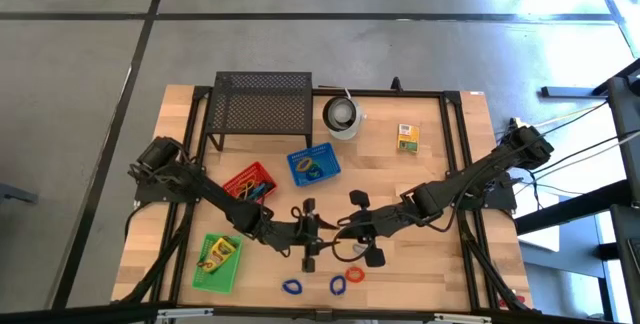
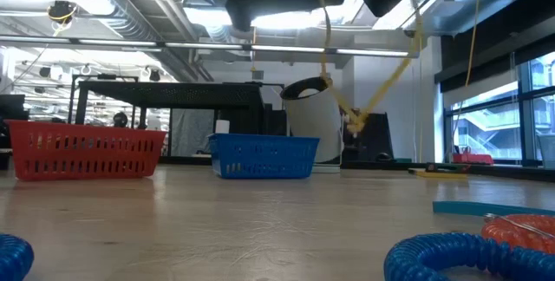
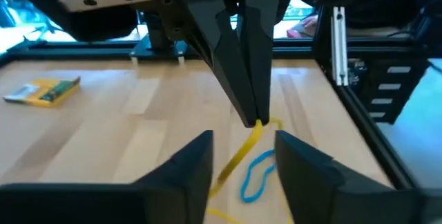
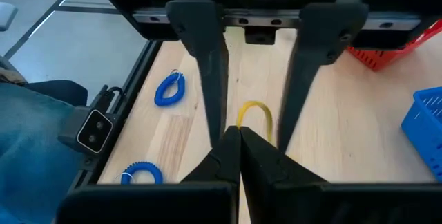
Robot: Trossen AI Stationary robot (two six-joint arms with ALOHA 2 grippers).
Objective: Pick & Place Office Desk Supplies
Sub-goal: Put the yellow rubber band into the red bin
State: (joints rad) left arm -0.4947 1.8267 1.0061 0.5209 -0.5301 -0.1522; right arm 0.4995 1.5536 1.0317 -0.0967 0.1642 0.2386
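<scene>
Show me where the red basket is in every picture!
High view: red basket left of centre, beside the blue basket.
Low view: far left, blue basket to its right.
Left wrist view: not in it.
Right wrist view: at the edge, near the blue basket.
Shared landmark: the blue basket.

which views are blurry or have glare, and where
Low view: the blue coiled loop at the near edge is out of focus, the ceiling lights glare white. Left wrist view: its own dark fingers are soft, the yellow rubber band sharper. Right wrist view: the shut right gripper looms blurred. High view: even, bright floor glare top right.
</scene>
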